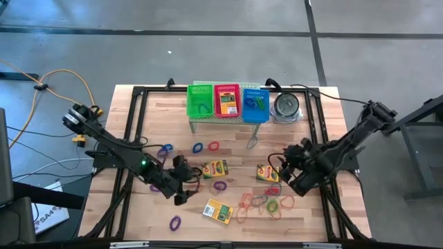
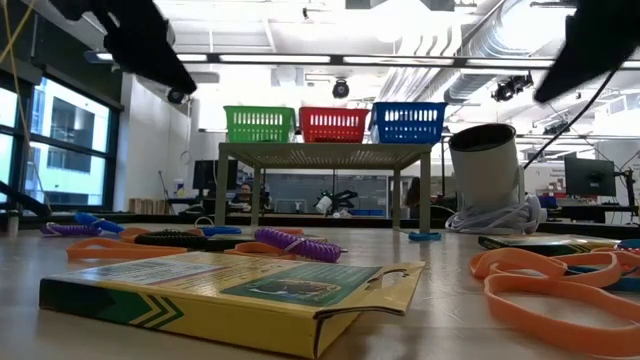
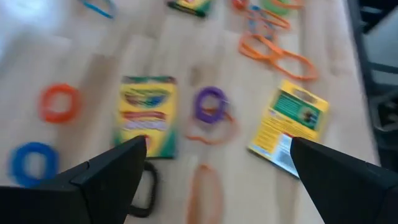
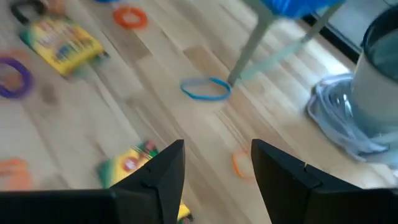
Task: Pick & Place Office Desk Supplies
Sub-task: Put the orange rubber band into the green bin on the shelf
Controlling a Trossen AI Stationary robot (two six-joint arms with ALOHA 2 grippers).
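Note:
Three yellow-and-green crayon boxes lie flat on the wooden table: one at mid table [image 1: 215,169], one to its right [image 1: 268,173], one nearer the front edge [image 1: 217,211]. Rubber-band loops, such as a purple one [image 3: 211,104] and an orange cluster [image 1: 263,203], are scattered around them. My left gripper [image 1: 181,183] hovers open above the table, left of the middle box [image 3: 147,115], pointing slantwise down. My right gripper [image 1: 287,169] hovers open just right of the right-hand box [image 4: 130,165], with a small orange band on the wood in view between its fingers.
A green basket [image 1: 201,100], a red basket [image 1: 227,102] and a blue basket [image 1: 255,104] stand on a small raised stand at the table's far edge. Beside them on the right is a round metal tin [image 1: 286,107]. A blue band [image 4: 205,89] lies by a leg of the stand.

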